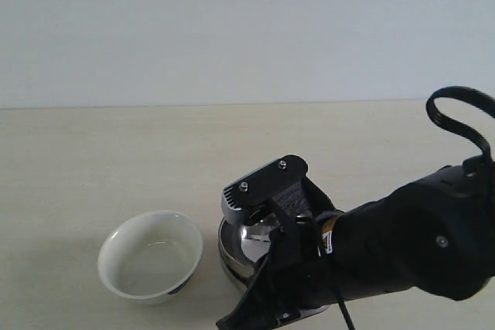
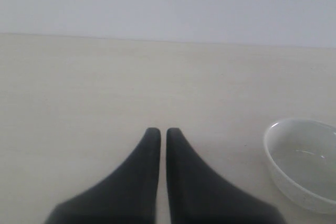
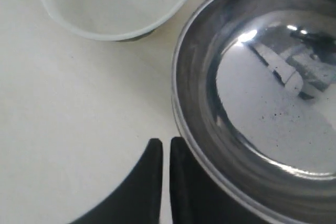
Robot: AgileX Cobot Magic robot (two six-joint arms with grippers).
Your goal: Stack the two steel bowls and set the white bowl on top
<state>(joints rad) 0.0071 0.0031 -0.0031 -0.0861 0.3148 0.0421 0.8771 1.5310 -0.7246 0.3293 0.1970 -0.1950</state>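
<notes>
**Exterior view.** A pale wooden worktop (image 1: 116, 152) meets a plain light wall (image 1: 232, 28). The white bowl (image 1: 151, 256) stands upright and empty on the worktop. Just beside it, to its right in this view and not touching, sits a steel bowl (image 1: 255, 241), also upright. The black right arm (image 1: 410, 237) reaches in over the steel bowl from the right and covers most of it. A looped black cable (image 1: 456, 106) rises above the arm.

**Right wrist view.** The right end effector (image 3: 163, 144) is closed, its two dark fingers (image 3: 149, 182) parted only by a thin slit and gripping nothing. It is raised above the worktop, over the near edge of the steel bowl (image 3: 262, 103). One finger passes in front of the rim, and contact cannot be confirmed. The mirror-like interior is empty. A second rim line shows below the lip, so this may be two steel bowls nested, though the view does not settle it. The white bowl (image 3: 113, 3) lies beyond the fingertips, with a dark foot visible beneath it.

**Left wrist view.** The left end effector (image 2: 158, 131) is likewise closed on nothing, above bare worktop. The white bowl (image 2: 304, 163) sits well apart from it, off to one side.
</notes>
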